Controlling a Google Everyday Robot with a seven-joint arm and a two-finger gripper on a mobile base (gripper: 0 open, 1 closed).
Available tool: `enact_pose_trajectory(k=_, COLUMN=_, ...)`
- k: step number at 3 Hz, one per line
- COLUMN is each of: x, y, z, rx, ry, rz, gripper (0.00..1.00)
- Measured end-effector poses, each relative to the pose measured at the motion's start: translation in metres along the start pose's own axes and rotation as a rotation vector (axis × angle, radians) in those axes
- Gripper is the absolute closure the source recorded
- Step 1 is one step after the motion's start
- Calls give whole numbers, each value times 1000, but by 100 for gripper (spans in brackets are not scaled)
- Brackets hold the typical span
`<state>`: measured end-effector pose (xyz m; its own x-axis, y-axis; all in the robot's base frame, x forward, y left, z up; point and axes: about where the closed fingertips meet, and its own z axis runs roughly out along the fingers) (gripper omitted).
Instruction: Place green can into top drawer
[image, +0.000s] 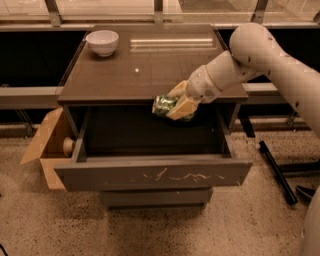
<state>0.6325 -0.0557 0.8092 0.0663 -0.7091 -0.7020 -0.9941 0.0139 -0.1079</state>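
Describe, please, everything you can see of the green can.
The green can is small and metallic-looking, green with pale mottled print, seemingly dented. It lies roughly on its side, clamped in the tan end effector, which hides its right part. It hangs just below the tabletop's front edge, above the dark inside of the open top drawer, toward its rear right, touching nothing else visible.
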Motion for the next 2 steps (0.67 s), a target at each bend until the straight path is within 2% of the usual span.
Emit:
enact_pose_trajectory(k=1, x=-7, y=8, z=2, rx=13, ry=11, rz=-18, gripper=100)
enact_pose_trajectory(k=2, x=-23, y=20, z=1, rx=44, ry=33, rz=-73, gripper=100)
